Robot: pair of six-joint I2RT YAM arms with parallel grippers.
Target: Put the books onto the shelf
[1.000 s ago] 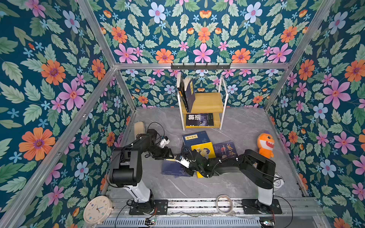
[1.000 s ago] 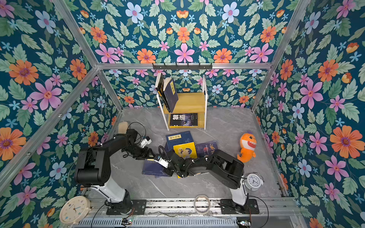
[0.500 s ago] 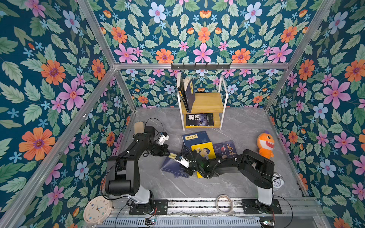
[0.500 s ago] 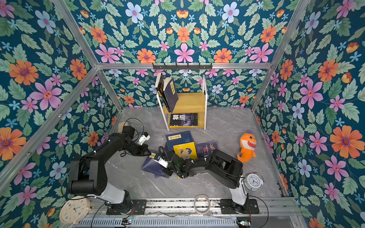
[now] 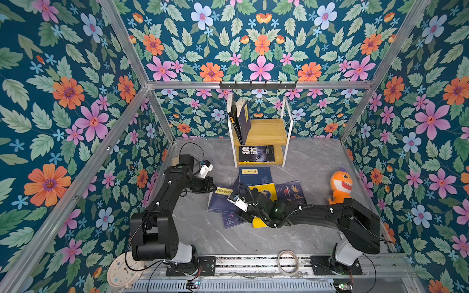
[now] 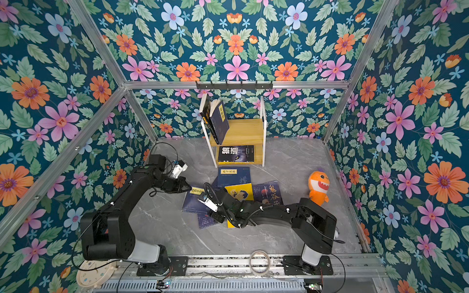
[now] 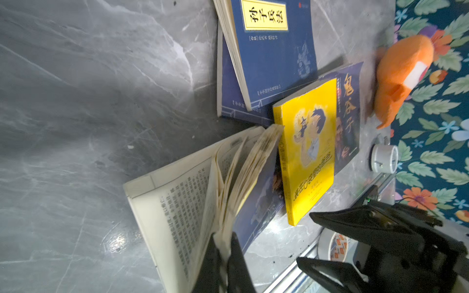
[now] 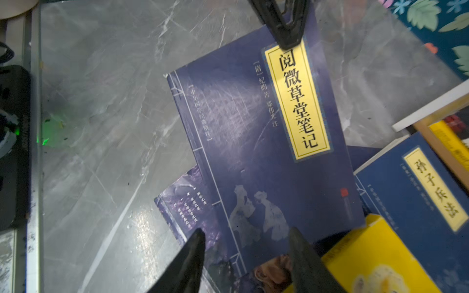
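Surroundings: an orange shark plush (image 5: 340, 185) stands at the right of the grey worktop (image 5: 198, 228), well apart from the shelf (image 5: 264, 130) at the back wall. A black hook rail (image 5: 257, 85) runs above the shelf. A wooden clock (image 5: 119, 271) and a tape roll (image 5: 288, 261) lie by the front rail.

Shelf: two books (image 5: 243, 124) lean at the left of the upper board. The wolf-face book (image 5: 256, 153) lies flat on the lower board.

You have a loose pile just in front of the shelf: navy paperback 孙子兵法 (image 5: 255, 176), yellow cartoon-boy paperback (image 5: 264, 191) and 鬼谷子 portrait paperback (image 5: 291, 192). Your right arm lies across the yellow one.

Left end effector (image 7: 223, 243): clamped shut on the edge of navy paperback 阅微草堂笔记 (image 8: 253, 152), beside its yellow label; the pages fan open at the grip. This book lies at the left of the pile, overlapping a purple paperback (image 8: 182, 203) and just beside the yellow one.

Right end effector (image 8: 246, 232): jaws apart, gripping nothing, poised over the opposite edge of the same book. Whether its tips touch the cover cannot be told.
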